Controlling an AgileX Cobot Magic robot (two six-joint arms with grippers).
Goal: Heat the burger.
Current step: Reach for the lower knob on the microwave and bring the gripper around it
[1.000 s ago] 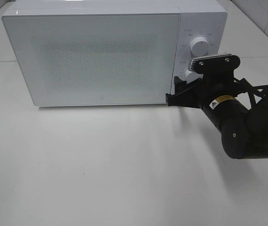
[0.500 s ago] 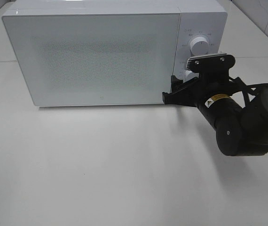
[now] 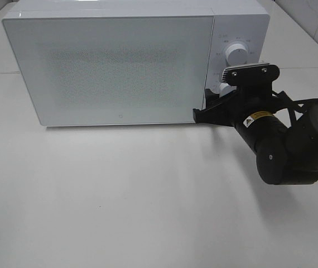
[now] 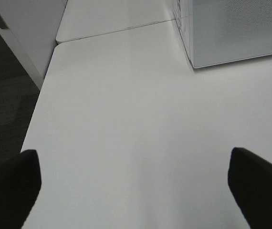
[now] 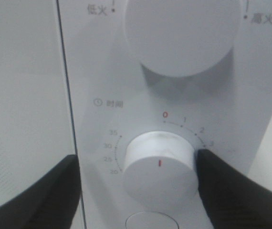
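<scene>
The burger is out of view; the white microwave stands with its door shut. My right gripper is up against the control panel, open, its jaws on either side of the lower timer knob. In the right wrist view one finger touches the knob's edge, while the other finger stands a little apart from it, over the door seam. The knob's red mark points up, toward the 0. My left gripper hangs open over bare table with nothing between its fingers.
A larger power knob sits above the timer knob. The microwave's corner shows in the left wrist view, beside a seam between two tabletops. The table's edge drops to a dark floor.
My right arm has shifted slightly left toward the panel, and its jaws have narrowed a little around the timer knob. The left gripper has not changed.
</scene>
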